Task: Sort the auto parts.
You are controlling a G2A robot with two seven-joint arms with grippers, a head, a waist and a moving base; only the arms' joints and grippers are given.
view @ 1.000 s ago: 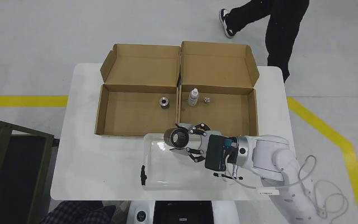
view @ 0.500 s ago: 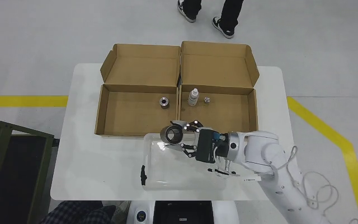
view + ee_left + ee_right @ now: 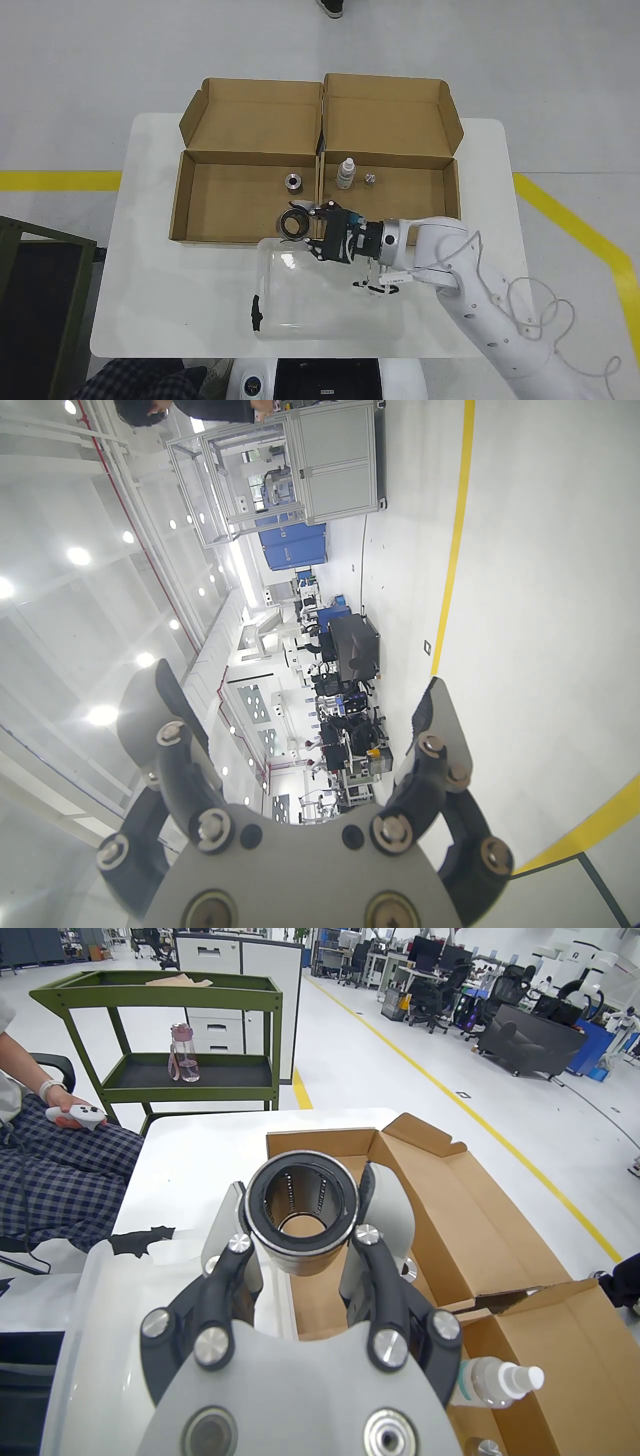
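Right wrist view: the right gripper is clenched around a steel-rimmed black linear bearing, held just inside the near wall of the left cardboard box, a small metal part lying farther in, while the left gripper stands spread, grasping nothing.

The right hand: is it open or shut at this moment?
Shut. In the right wrist view the right hand clamps the cylindrical bearing between its two fingers.
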